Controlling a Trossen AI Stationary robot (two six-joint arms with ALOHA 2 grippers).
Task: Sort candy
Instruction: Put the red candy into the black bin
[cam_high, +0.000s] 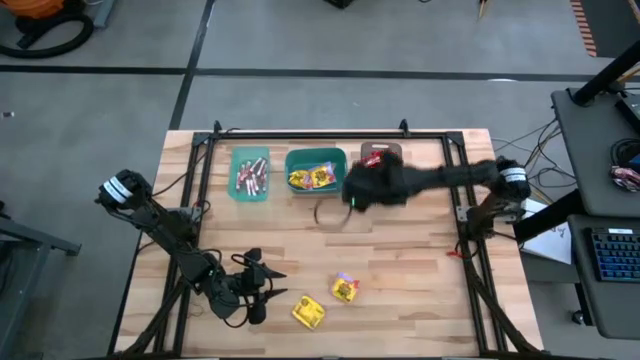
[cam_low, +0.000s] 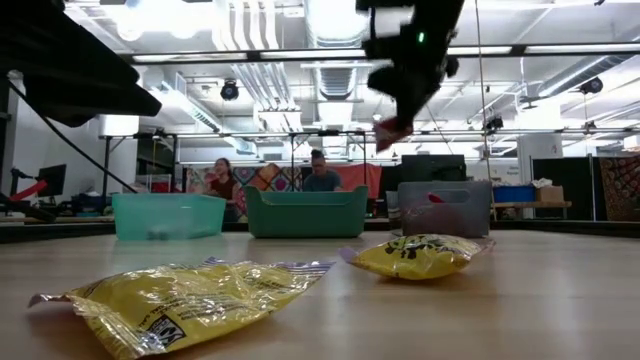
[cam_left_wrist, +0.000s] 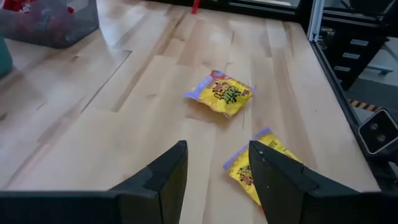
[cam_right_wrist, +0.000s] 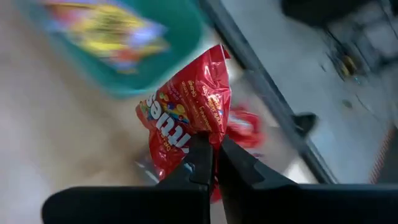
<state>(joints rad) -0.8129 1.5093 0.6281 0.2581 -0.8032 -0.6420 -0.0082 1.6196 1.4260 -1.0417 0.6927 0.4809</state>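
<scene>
A: 3 bins (cam_high: 316, 170) line the far edge of the surface (cam_high: 420, 270); where is the right pincer (cam_right_wrist: 214, 158)?

B: Above the grey bin (cam_low: 445, 208), clamped on 1 red packet (cam_right_wrist: 186, 115) hanging straight over it, so I judge a drop comes next.

A: And the left pincer (cam_left_wrist: 214, 180)?

B: Partly open, holding nothing, low by the near edge. 2 yellow packets (cam_high: 343, 289) lie just beyond it; that arm is nearer.

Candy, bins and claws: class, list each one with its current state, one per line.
Red packet: pinched in the right claw, hanging in the air near the bins.
Two yellow packets: lying loose on the table.
Middle teal bin: holds yellow packets.
Left claw: open, empty.
</scene>
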